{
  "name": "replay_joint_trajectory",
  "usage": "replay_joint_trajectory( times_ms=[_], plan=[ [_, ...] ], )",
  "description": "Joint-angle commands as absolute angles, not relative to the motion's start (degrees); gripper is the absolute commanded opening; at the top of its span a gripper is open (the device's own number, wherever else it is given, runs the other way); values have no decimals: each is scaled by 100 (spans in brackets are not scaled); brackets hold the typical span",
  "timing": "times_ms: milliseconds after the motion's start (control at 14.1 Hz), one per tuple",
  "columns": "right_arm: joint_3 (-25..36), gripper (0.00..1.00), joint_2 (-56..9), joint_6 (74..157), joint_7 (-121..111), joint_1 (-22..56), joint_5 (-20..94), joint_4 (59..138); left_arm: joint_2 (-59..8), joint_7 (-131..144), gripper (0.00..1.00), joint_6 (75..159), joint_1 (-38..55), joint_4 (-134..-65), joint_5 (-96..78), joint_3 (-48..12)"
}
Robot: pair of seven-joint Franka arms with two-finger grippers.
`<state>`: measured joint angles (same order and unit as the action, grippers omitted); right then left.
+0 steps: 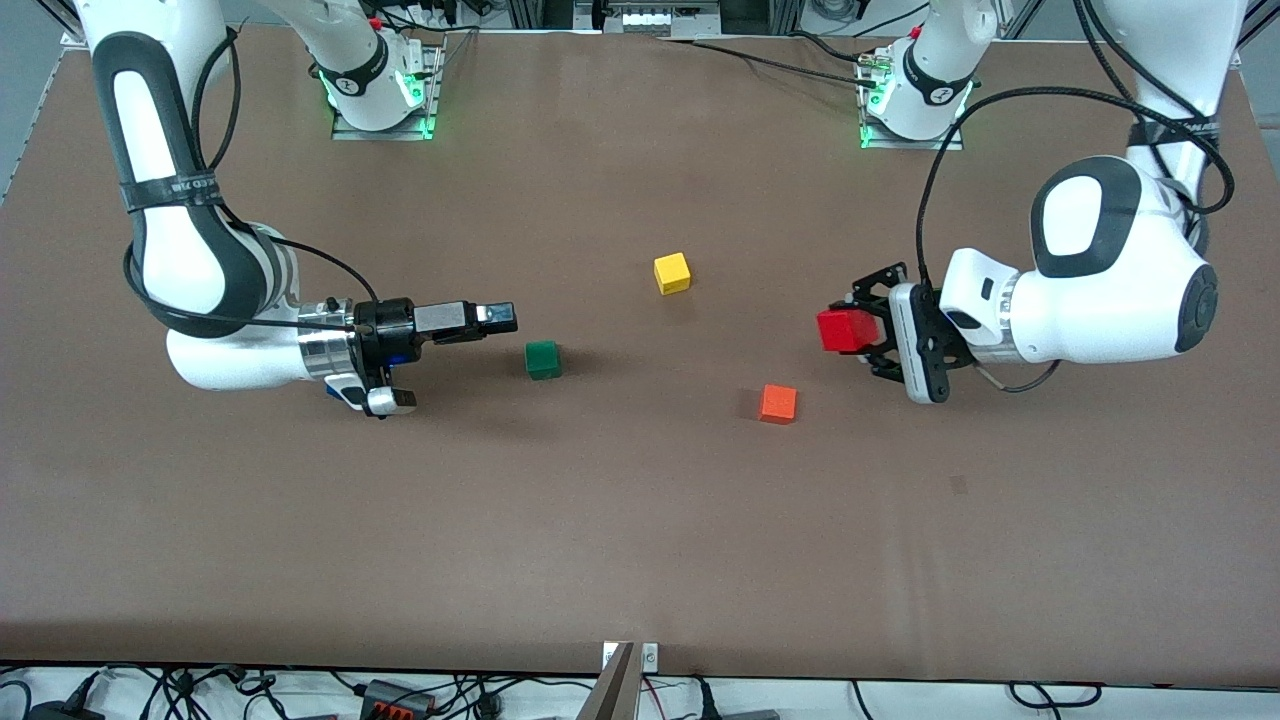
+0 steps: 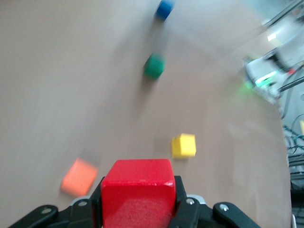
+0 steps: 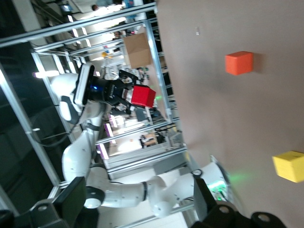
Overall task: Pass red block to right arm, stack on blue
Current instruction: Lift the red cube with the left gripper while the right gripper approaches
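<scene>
A: Red block (image 1: 846, 330) was pinched in the left gripper (image 1: 868, 333), held over the table (image 1: 640, 540).

B: Looked light and rigid; free side faces could be gripped. Right gripper (image 1: 497, 318) was spread apart, waiting above the blue (image 2: 164, 8).

brown table, four cubes

the wide matte brown table (image 1: 640, 540) carries a small yellow cube (image 1: 672, 273), a dark green cube (image 1: 542, 360), an orange cube (image 1: 777, 403) nearest the front camera, and a deep-blue cube (image 2: 164, 9).
</scene>
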<state>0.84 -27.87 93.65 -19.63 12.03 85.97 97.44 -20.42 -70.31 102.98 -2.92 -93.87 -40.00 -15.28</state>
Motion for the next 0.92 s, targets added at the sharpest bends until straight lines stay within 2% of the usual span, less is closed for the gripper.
replay_joint_trajectory(
  times_ms=[0, 213, 496, 638, 850],
  plan=[
    [97, 100, -2804, 9281, -2057, 1309, 8929, 9703, -2153, -8651, 2, 10502, -361, -9352, -4910, -1626],
    [97, 100, -2900, 9290, -2188, 1318, 8947, 9703, -2373, -10244, 1, 10914, -290, -9447, -6121, -1818],
    [62, 100, -3101, 9229, -2232, 1484, 9446, 9703, -2426, -11214, 0, 12030, -220, -9817, -7644, -2363],
    [62, 100, -3155, 9010, -2477, 1573, 9790, 9703, -2443, -11695, 0, 12732, -10, -9870, -8433, -2592],
    [62, 100, -3287, 9026, -2549, 1617, 9835, 9677, -2583, -12609, 0, 13516, 561, -9861, -9769, -2628]
  ],
)
